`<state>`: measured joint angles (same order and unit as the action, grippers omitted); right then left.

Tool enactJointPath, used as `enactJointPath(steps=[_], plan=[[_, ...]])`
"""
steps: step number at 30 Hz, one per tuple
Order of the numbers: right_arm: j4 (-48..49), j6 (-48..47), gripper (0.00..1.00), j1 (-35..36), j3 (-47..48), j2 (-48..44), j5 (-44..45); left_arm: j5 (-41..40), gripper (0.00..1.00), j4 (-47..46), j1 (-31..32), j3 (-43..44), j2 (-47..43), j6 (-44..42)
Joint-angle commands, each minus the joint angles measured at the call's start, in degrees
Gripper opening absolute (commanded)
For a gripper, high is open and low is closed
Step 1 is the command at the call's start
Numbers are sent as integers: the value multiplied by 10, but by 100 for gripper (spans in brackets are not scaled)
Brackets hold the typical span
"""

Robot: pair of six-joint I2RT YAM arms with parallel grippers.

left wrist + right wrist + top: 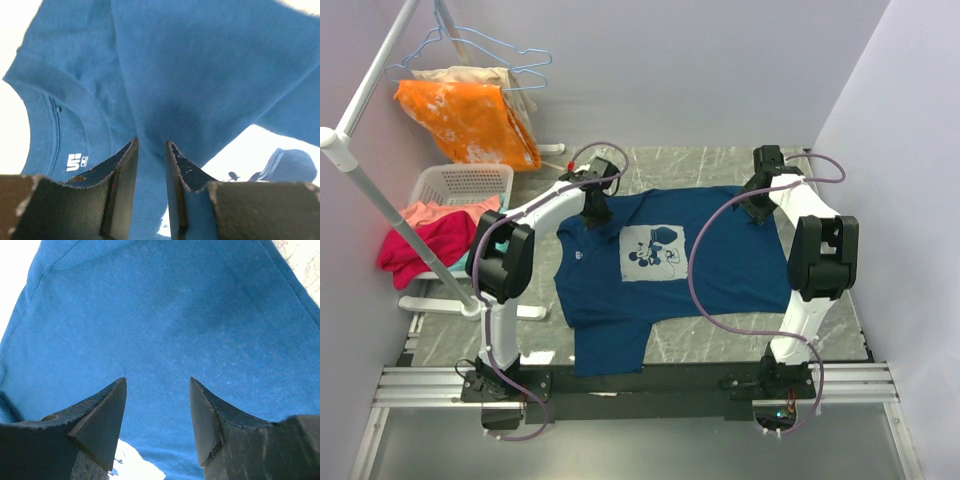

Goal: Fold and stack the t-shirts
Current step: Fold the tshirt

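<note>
A navy t-shirt with a pale cartoon-mouse print lies spread flat on the table, collar to the left. My left gripper is at its far left corner by the collar. In the left wrist view the jaws stand a narrow gap apart, with blue cloth showing between and beyond them. My right gripper is at the shirt's far right corner. In the right wrist view it is open just above the cloth and holds nothing.
A white laundry basket with pink and red clothes stands at the left. An orange garment hangs on a white rack beside the left arm. The grey marble table is walled at the back and right.
</note>
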<state>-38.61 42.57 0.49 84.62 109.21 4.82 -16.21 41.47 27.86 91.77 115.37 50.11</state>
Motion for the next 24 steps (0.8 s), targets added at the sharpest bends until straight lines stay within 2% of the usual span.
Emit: enactJointPath(steps=[1, 7, 11, 14, 15, 18, 24], plan=[[6, 0, 60, -1, -1, -28, 3, 14, 35, 7, 8, -12, -5, -9], [6, 0, 60, -1, -1, -30, 4, 15, 37, 6, 11, 13, 34, -21], [5, -1, 60, -1, 0, -34, 3, 19, 34, 17, 11, 53, 71, -27], [4, -1, 60, -1, 1, -37, 3, 18, 26, 21, 11, 64, 86, -31], [3, 0, 60, -1, 2, -38, 3, 16, 17, 25, 11, 67, 93, -31], [5, 1, 60, -1, -2, -40, 3, 7, 1, 31, 11, 79, 98, -32], [7, 2, 60, -1, -10, -43, 1, -24, 1, 42, 11, 93, 72, -31]])
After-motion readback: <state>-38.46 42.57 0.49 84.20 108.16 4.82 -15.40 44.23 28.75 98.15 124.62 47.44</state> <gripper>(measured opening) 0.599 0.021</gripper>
